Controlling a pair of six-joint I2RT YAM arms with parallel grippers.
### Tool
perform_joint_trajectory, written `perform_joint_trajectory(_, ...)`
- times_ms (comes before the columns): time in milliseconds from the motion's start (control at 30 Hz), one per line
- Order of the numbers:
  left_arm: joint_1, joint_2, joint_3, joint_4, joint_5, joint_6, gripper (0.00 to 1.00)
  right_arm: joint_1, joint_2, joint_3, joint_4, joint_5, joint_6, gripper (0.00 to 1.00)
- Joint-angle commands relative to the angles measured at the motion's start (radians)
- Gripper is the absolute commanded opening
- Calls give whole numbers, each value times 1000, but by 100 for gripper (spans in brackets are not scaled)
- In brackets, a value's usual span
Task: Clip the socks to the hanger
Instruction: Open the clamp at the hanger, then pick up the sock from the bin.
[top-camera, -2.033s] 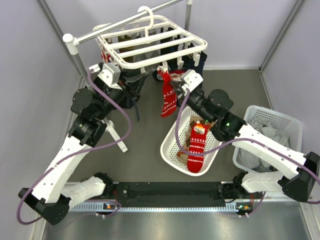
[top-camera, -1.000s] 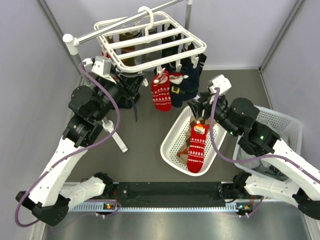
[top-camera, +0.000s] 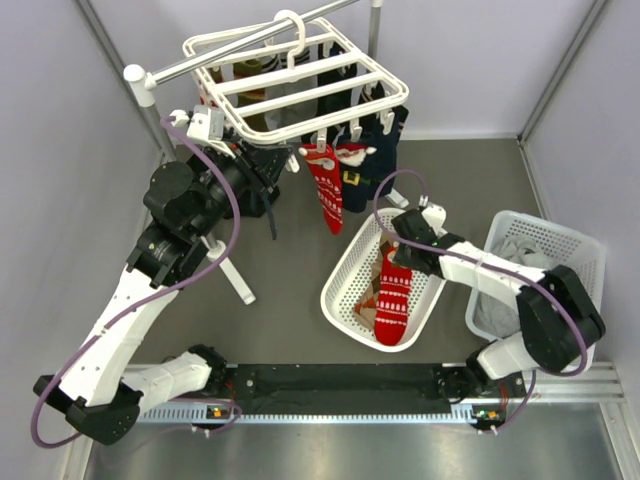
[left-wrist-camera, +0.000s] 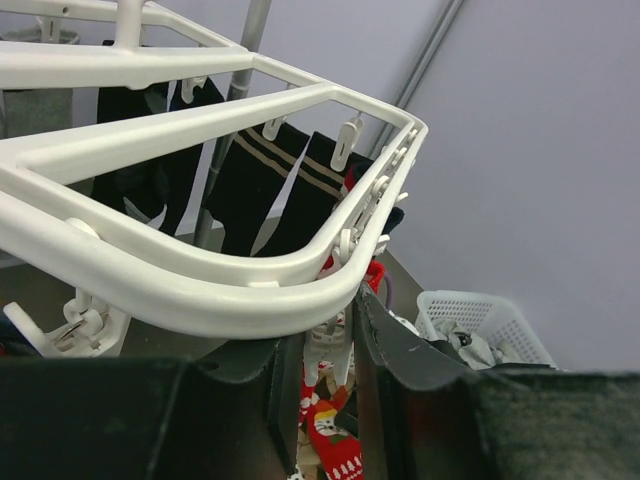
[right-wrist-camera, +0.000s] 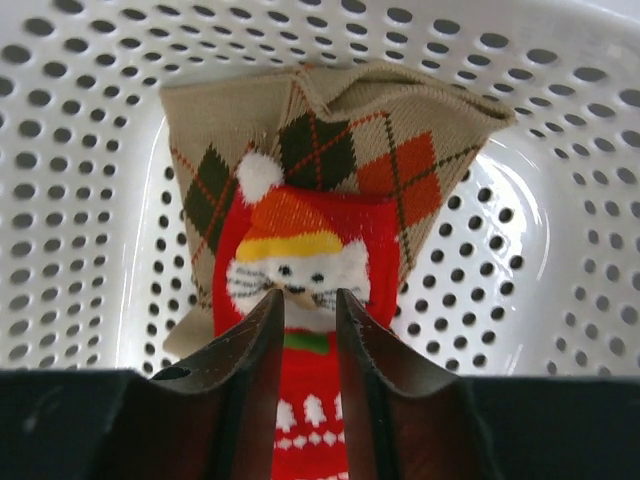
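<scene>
Nearest us, the oval basket (top-camera: 335, 295) is sitting on the table (top-camera: 290, 270), right of centre, and the right gripper (right-wrist-camera: 307, 293) is reaching down into it. Its fingers are standing only narrowly apart, straddling the Santa face on a red sock (right-wrist-camera: 300, 250) that is lying over a beige argyle sock (right-wrist-camera: 400, 160). We cannot tell whether they are pinching fabric. A second basket (top-camera: 590, 250) of laundry is sitting further right.

Farther back on the left, the left gripper (left-wrist-camera: 322, 325) is reaching up under the near edge of the hanger (left-wrist-camera: 150, 270). Its fingers are gripping a white clip (left-wrist-camera: 327, 350) across a narrow gap. The hanger is hanging by its hook from a rail (top-camera: 230, 50) at the far side. A red snowflake sock (top-camera: 328, 190) and a navy sock (top-camera: 352, 180) are dangling from its near clips, with dark striped socks (left-wrist-camera: 250, 190) behind them.
</scene>
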Motion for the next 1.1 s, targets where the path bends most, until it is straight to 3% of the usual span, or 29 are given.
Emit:
perform_joint_trajectory(0, -3, 4, 24, 11, 14, -16, 0, -40, 83, -14, 120, -41, 67, 27)
perform_joint_trajectory(267, -3, 7, 25, 4, 10, -16, 0, -40, 180, -13, 149, -102, 26, 23)
perform_joint_trajectory(400, -3, 4, 28, 4, 8, -19, 0, -40, 122, -17, 88, -99, -15, 1)
perform_joint_trajectory(433, -3, 4, 28, 4, 7, -18, 0, -40, 79, -23, 79, -99, -28, 0)
perform_joint_trajectory(733, -3, 9, 36, 8, 4, -15, 0, -25, -186, 25, -73, -119, -248, 0)
perform_joint_trajectory(833, -3, 12, 42, 8, 4, -15, 0, -1, -284, 34, -81, -127, -395, 0)
perform_joint_trajectory(1067, -3, 21, 56, 8, 5, -12, 0, 120, -468, 79, -69, -148, -624, 0)
